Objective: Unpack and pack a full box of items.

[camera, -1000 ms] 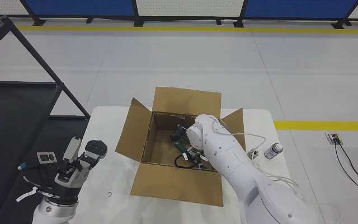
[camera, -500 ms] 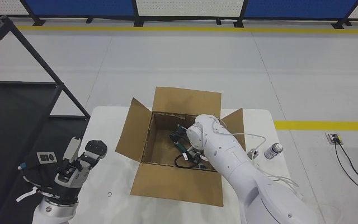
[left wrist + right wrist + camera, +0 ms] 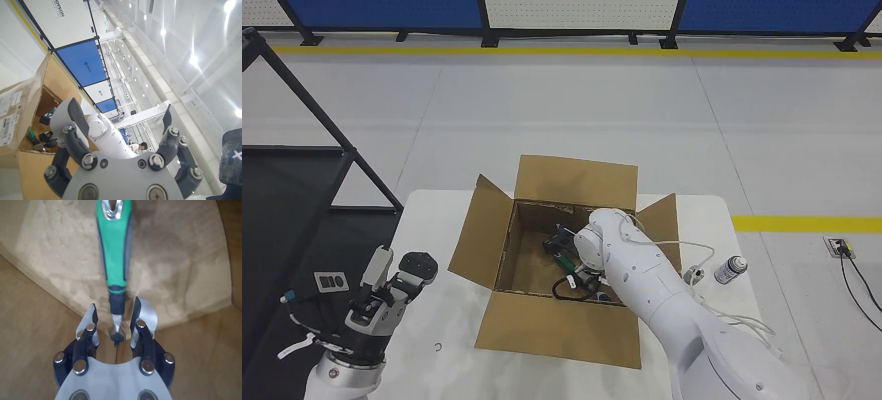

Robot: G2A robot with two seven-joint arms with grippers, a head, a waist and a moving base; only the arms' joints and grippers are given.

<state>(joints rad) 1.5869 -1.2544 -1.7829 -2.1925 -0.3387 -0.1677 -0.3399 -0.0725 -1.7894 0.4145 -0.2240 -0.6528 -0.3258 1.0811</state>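
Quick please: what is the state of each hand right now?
Left hand: open, empty.
Right hand: open, set around the neck of the green-handled tool, not closed on it.

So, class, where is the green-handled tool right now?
In the right wrist view, the green-handled tool lies inside the cardboard box, its dark neck between the open fingers of the right gripper.

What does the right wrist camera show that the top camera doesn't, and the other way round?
Right wrist view: the right gripper, its fingers open on either side of the neck of a green-handled tool. Top view: the white table, a small can standing on it, and the left gripper apart from the cardboard box. Both: the box's brown inside with the tool lying in it.
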